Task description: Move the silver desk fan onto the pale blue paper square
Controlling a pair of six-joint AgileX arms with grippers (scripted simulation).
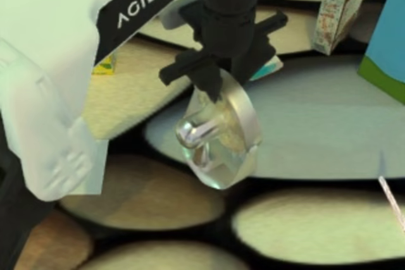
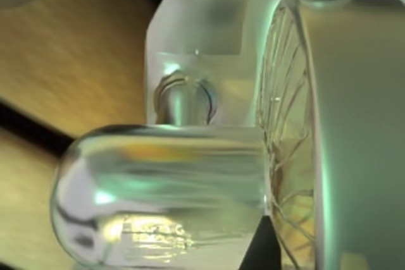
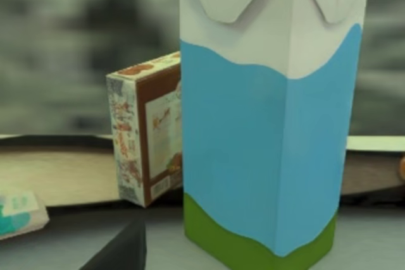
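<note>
One gripper, the left gripper (image 1: 212, 86), pinches the silver desk fan (image 1: 221, 137) by its upper rim, holding it to the right of the pale blue paper square (image 1: 316, 124); right gripper unseen.

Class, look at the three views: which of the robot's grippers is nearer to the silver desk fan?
Left. The left gripper is clamped on the silver desk fan from above; the right gripper is out of the top view, its camera facing the juice carton.

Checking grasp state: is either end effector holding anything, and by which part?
The left end effector grips the silver desk fan by the upper rim of its round head. The right end effector is not in view, so its state cannot be told.
</note>
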